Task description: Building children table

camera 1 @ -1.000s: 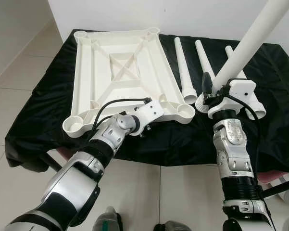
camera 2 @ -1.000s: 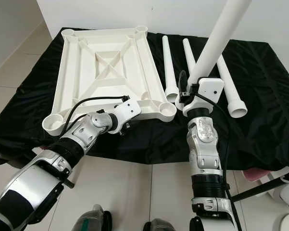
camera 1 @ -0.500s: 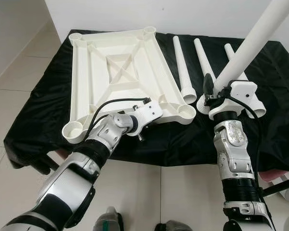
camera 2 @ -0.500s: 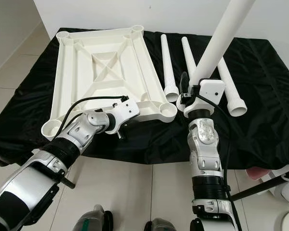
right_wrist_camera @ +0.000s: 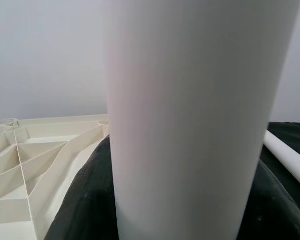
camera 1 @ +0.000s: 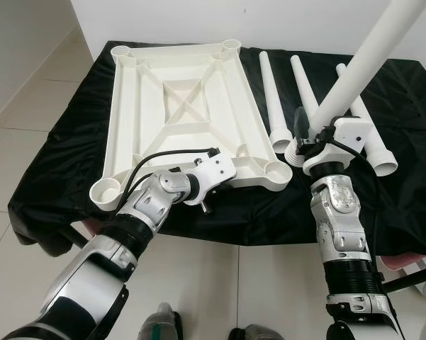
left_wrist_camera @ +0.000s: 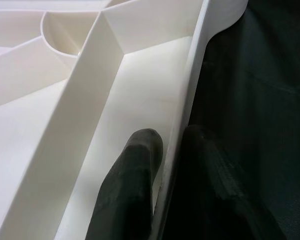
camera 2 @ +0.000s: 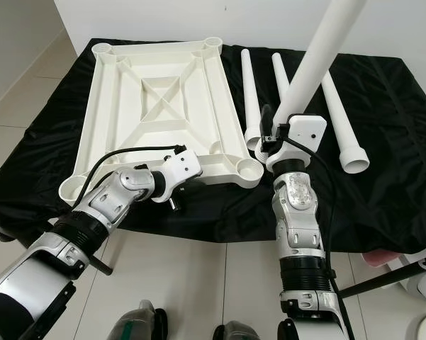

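Observation:
The white tabletop (camera 1: 177, 106) lies upside down on the black cloth, ribs and corner sockets facing up. My left gripper (left_wrist_camera: 172, 150) is shut on its near rim, one finger (left_wrist_camera: 132, 185) inside the rim and the other outside. My right gripper (camera 1: 308, 131) is shut on a white table leg (camera 1: 361, 64), which it holds nearly upright and leaning to the right. The leg's flared end (camera 1: 294, 152) hangs just right of the near right corner socket (camera 1: 276, 171).
Three more white legs (camera 1: 271, 99) (camera 1: 305, 81) (camera 1: 368, 127) lie side by side on the black cloth (camera 1: 411, 177), right of the tabletop. The cloth's front edge drops to a tiled floor (camera 1: 28, 106). A white wall stands behind.
The tabletop's near edge has come slightly toward me, with my left gripper still on its rim. The right gripper and its leg have barely moved.

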Motion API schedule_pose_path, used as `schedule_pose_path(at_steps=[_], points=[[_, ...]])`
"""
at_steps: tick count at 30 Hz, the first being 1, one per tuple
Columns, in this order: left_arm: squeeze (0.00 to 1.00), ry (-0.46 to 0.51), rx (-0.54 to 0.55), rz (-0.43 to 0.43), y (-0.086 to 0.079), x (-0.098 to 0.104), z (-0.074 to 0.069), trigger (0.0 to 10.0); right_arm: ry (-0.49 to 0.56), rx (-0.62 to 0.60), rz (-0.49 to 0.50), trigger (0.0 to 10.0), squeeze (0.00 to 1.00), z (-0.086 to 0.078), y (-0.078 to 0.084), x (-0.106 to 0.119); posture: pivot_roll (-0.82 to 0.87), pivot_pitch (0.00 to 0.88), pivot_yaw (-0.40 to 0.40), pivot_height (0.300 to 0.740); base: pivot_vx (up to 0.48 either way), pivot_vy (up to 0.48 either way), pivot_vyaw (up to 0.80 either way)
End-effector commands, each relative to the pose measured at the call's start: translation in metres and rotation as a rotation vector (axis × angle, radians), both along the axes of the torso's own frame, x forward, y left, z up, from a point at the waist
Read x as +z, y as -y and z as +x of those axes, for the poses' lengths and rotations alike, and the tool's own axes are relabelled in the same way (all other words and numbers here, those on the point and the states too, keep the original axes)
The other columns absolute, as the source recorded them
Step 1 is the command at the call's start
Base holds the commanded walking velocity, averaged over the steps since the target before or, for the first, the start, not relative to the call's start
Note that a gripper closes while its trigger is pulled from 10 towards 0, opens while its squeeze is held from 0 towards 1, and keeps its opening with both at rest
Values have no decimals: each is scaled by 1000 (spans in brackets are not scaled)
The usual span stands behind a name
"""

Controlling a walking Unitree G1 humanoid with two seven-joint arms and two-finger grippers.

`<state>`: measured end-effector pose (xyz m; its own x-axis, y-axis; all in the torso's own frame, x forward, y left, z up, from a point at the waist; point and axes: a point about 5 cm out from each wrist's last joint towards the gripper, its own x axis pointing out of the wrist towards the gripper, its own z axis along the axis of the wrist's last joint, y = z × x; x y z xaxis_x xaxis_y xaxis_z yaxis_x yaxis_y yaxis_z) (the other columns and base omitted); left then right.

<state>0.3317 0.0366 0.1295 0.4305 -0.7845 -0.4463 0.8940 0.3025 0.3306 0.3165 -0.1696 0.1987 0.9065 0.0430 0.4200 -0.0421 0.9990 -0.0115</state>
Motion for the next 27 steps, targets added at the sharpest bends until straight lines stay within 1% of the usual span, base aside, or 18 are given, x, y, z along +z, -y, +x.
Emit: schedule_pose_path(at_steps=[1,2,4,8,15,25,27], points=[[0,-129,-208,2,7,-6,-18,10000,11,8,-10,10000,0,1,-2,1,69,40,-1,740,0,0,0],[0,-129,-208,2,7,-6,-18,10000,11,8,-10,10000,0,1,-2,1,69,40,-1,740,0,0,0],[0,-119,-241,-3,9,-5,-23,10000,9,12,-13,10000,0,1,-3,1,72,39,-4,740,0,0,0],[0,-114,-267,-4,10,-5,-27,10000,8,17,-15,10000,0,1,-3,0,72,38,-6,740,0,0,0],[0,-112,-323,-16,11,-1,-39,10000,8,27,-19,10000,0,1,-5,0,72,34,-7,740,0,0,0],[0,-103,-361,-10,9,1,-45,10000,8,33,-23,10000,0,1,-5,0,68,38,-10,740,0,0,0],[0,-102,-352,-6,8,0,-45,10000,6,38,-27,10000,0,1,-6,0,65,38,-12,740,0,0,0]])
